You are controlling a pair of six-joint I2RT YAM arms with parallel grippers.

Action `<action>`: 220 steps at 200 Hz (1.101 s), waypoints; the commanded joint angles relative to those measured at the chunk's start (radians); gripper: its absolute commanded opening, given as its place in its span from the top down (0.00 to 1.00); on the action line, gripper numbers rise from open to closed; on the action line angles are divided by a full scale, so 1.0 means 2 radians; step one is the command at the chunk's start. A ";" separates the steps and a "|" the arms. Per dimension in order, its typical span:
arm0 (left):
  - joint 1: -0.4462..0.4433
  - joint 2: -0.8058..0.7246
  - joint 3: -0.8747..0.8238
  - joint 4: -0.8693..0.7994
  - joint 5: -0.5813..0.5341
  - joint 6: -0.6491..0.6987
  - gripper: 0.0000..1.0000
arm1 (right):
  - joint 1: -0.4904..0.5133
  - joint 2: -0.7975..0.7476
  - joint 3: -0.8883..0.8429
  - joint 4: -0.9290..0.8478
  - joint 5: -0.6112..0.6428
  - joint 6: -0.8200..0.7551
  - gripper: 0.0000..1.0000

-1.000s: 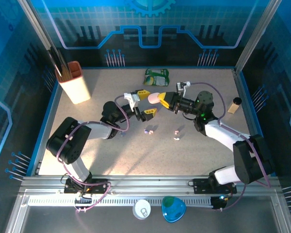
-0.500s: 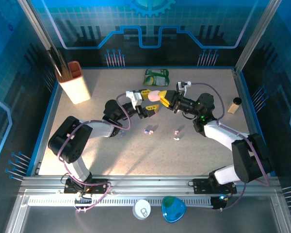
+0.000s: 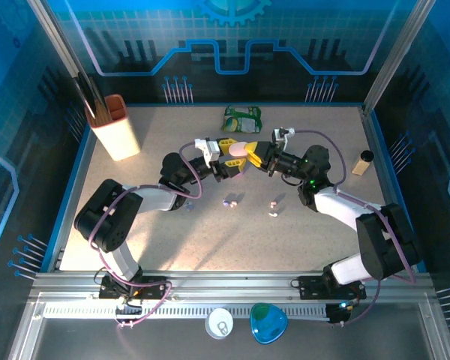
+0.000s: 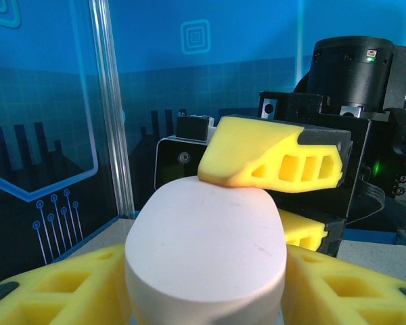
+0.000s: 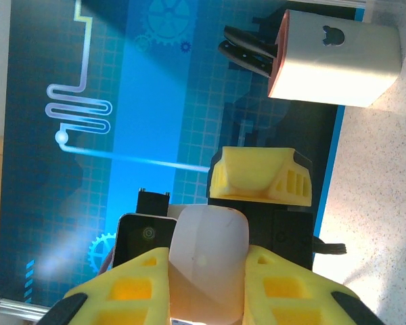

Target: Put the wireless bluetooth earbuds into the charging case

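Smooth, pale pink, pebble-shaped charging case; tiny pale earbuds nearby.

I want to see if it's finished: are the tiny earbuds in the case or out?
Out. The earbuds lie on the table, apart from the held case.

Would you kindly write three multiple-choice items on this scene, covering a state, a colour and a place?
1. The right claw is: A open; B shut on the case; C shut on nothing.
2. The packet is: A red; B green; C black.
3. The earbuds lie: A on the table; B inside the case; C on the packet.
Answers: B, the pink case sits clamped in it; B, its wrapper shows green; A, they sit loose on its speckled surface.
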 commanded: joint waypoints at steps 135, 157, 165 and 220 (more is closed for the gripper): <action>-0.003 0.009 0.014 0.015 0.019 -0.005 0.54 | 0.003 0.018 -0.003 0.048 0.008 0.019 0.83; -0.003 0.010 0.014 0.015 0.018 -0.003 0.53 | 0.004 0.026 -0.003 0.067 0.008 0.031 0.83; -0.003 0.010 0.014 0.015 0.019 -0.003 0.54 | 0.004 0.026 -0.004 0.068 0.008 0.032 0.83; -0.003 0.008 0.012 0.015 0.018 -0.004 0.65 | 0.003 0.018 -0.004 0.042 0.009 0.016 0.82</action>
